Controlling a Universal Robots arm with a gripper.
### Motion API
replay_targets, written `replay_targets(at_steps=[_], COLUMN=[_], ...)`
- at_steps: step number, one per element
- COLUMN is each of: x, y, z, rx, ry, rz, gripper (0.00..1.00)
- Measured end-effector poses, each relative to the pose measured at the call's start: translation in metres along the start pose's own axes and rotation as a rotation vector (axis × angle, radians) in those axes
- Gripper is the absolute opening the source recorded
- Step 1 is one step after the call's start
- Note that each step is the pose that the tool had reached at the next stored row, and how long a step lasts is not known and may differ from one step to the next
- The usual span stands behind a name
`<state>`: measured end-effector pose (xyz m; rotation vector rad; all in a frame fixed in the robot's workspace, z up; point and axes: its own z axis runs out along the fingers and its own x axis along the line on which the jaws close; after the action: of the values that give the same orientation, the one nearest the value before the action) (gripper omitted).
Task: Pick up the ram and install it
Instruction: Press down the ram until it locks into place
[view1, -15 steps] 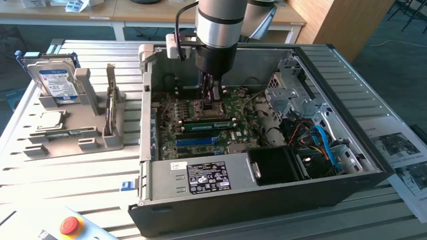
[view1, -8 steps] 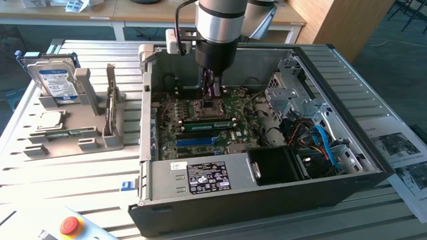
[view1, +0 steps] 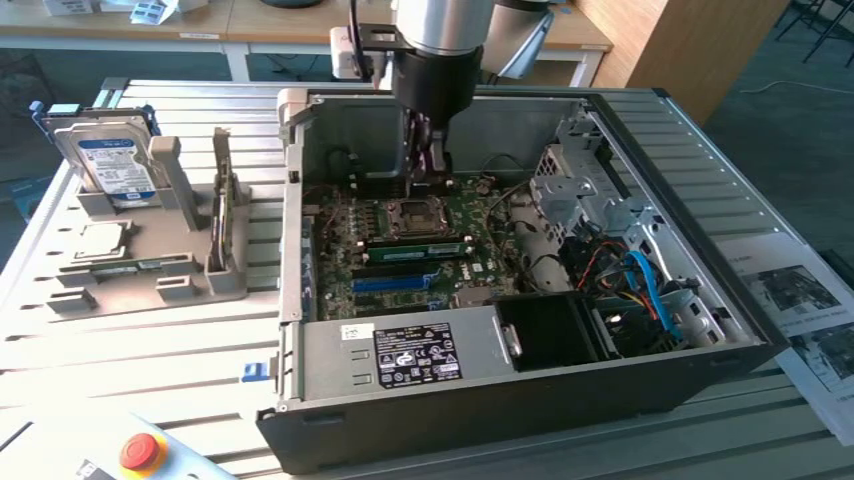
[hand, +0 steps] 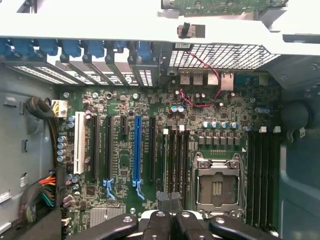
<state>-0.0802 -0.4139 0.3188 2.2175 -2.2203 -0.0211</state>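
Observation:
A long green ram (view1: 420, 248) lies along the motherboard (hand: 150, 100) just in front of the square processor socket (view1: 411, 215), level with the board. Another thin stick (view1: 222, 195) stands on edge in the grey holder (view1: 147, 285) at the exterior view's left. My gripper (view1: 424, 180) hangs inside the open computer case (view1: 534, 400), above the board near the socket and the back wall. In the wrist view my gripper (hand: 170, 197) is shut with its black fingers pressed together, and I see nothing between them. The processor socket (hand: 216, 186) and dark memory slots (hand: 177, 155) lie below.
A hard drive (view1: 114, 165) and a silver processor chip (view1: 100, 240) sit in the grey holder. Drive cages and blue cables (view1: 641, 280) crowd the case at the exterior view's right. The power supply (view1: 414, 355) blocks the near side. A red stop button (view1: 140, 452) sits at the front.

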Motion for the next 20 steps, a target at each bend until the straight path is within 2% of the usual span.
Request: replay_targets(at_steps=[6, 20], x=[0.0, -0.0001], y=[0.0001, 0.0001], z=[-0.0061, -0.0064], rx=[0.0, -0.0001], ry=[0.0013, 0.0025], rz=[0.0, 0.0], gripper=[0.11, 0.11])
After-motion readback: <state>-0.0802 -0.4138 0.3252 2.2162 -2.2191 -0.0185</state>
